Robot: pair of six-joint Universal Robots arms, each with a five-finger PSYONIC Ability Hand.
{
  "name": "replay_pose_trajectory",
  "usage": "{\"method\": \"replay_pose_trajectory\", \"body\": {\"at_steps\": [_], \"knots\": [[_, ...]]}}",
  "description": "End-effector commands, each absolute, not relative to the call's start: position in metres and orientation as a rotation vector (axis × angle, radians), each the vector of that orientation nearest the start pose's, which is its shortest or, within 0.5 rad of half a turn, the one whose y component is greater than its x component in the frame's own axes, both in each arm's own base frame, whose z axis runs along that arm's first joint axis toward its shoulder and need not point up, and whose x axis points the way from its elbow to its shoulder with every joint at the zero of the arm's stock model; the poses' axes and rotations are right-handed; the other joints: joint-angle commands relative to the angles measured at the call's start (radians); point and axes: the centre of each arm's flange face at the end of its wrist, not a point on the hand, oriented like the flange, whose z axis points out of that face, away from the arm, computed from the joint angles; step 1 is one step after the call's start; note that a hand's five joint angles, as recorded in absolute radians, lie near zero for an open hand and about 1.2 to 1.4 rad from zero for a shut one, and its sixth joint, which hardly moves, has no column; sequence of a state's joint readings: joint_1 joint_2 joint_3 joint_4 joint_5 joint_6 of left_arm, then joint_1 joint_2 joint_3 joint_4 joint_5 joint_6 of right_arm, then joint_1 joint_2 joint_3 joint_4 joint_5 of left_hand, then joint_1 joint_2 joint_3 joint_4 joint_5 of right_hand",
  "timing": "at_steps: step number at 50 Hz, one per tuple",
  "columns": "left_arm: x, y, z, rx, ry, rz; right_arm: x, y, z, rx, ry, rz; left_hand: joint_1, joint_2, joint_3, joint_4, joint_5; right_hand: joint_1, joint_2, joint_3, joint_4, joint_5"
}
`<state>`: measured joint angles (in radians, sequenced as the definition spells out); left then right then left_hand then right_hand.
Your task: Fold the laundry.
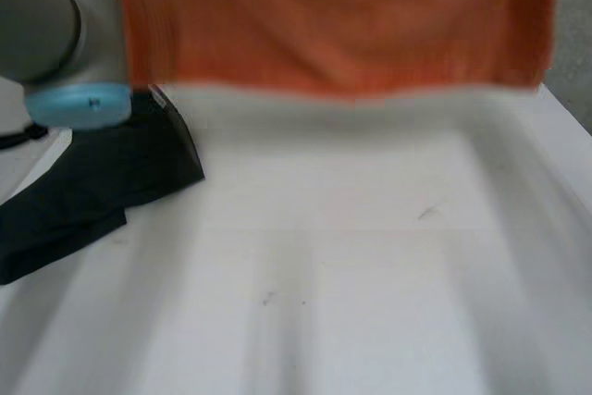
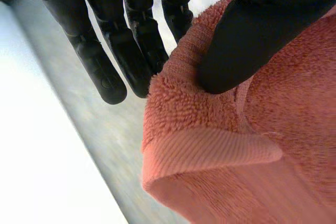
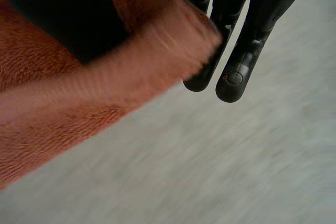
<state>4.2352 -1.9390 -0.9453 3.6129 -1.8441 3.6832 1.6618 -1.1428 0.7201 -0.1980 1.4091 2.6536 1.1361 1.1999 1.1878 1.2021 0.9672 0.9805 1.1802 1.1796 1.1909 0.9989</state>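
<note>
Orange towel | corner pinched: left robot hand | edge pinched: right robot hand

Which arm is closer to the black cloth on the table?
Left. The left arm hangs just above the black cloth at the left side of the table. The right hand pinches the orange towel, likely at its far right end, away from that cloth.

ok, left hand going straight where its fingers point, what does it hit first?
Looks free: past the fingertips of the left hand lies a pale surface, probably a wall, depth unclear. The orange towel it pinches sits beside them, not ahead.
</note>
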Motion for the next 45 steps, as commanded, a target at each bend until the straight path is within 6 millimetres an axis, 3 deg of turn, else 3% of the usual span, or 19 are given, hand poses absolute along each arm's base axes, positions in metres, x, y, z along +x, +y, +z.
{"method": "replay_pose_trajectory", "body": {"at_steps": [1,6,10,11,14,15,17,18,23,29,37,41,45], "knots": [[-0.269,-0.326,0.413,0.171,1.344,-2.681,0.179,-0.406,0.43,-0.655,1.394,-3.027,0.26,0.196,0.209,0.194,0.254,0.416,0.216,0.217,0.205,0.223],[-0.263,-0.332,0.367,0.224,1.518,-2.582,0.182,-0.41,0.39,-0.726,1.532,-2.905,0.26,0.196,0.209,0.194,0.254,0.416,0.216,0.217,0.205,0.223],[-0.263,-0.329,0.321,0.294,1.676,-2.481,0.19,-0.407,0.342,-0.865,1.64,-2.715,0.26,0.196,0.209,0.194,0.254,0.416,0.216,0.217,0.205,0.223],[-0.263,-0.327,0.303,0.323,1.733,-2.438,0.194,-0.404,0.321,-0.934,1.673,-2.624,0.26,0.196,0.209,0.194,0.254,0.416,0.216,0.217,0.205,0.223],[-0.262,-0.326,0.272,0.367,1.823,-2.36,0.199,-0.399,0.289,-1.018,1.721,-2.492,0.26,0.196,0.209,0.194,0.254,0.416,0.216,0.217,0.205,0.223],[-0.264,-0.326,0.249,0.402,1.885,-2.301,0.202,-0.395,0.261,-1.075,1.77,-2.389,0.26,0.196,0.209,0.194,0.254,0.416,0.216,0.217,0.205,0.223],[-0.265,-0.326,0.225,0.439,1.943,-2.236,0.203,-0.393,0.236,-1.113,1.823,-2.311,0.26,0.196,0.209,0.194,0.254,0.416,0.216,0.217,0.205,0.223],[-0.267,-0.325,0.205,0.473,1.991,-2.181,0.203,-0.39,0.213,-1.159,1.872,-2.242,0.26,0.196,0.209,0.194,0.254,0.416,0.216,0.217,0.205,0.223],[-0.275,-0.316,0.165,0.583,2.088,-2.05,0.2,-0.381,0.166,-1.283,1.998,-2.105,0.26,0.196,0.209,0.194,0.254,0.416,0.216,0.217,0.205,0.223],[-0.267,-0.298,0.146,0.667,2.198,-1.865,0.185,-0.367,0.154,-1.341,2.146,-1.94,0.26,0.196,0.209,0.194,0.254,0.416,0.216,0.217,0.205,0.223],[-0.241,-0.261,0.163,0.733,2.303,-1.643,0.168,-0.33,0.194,-1.367,2.317,-1.66,0.26,0.196,0.209,0.194,0.254,0.416,0.216,0.217,0.205,0.223],[-0.227,-0.232,0.167,0.819,2.358,-1.479,0.155,-0.308,0.202,-1.438,2.429,-1.465,0.26,0.196,0.209,0.194,0.254,0.416,0.216,0.217,0.205,0.223],[-0.213,-0.194,0.166,0.979,2.379,-1.264,0.129,-0.273,0.199,-1.645,2.555,-1.13,0.26,0.196,0.209,0.194,0.254,0.416,0.216,0.217,0.205,0.223]]}}
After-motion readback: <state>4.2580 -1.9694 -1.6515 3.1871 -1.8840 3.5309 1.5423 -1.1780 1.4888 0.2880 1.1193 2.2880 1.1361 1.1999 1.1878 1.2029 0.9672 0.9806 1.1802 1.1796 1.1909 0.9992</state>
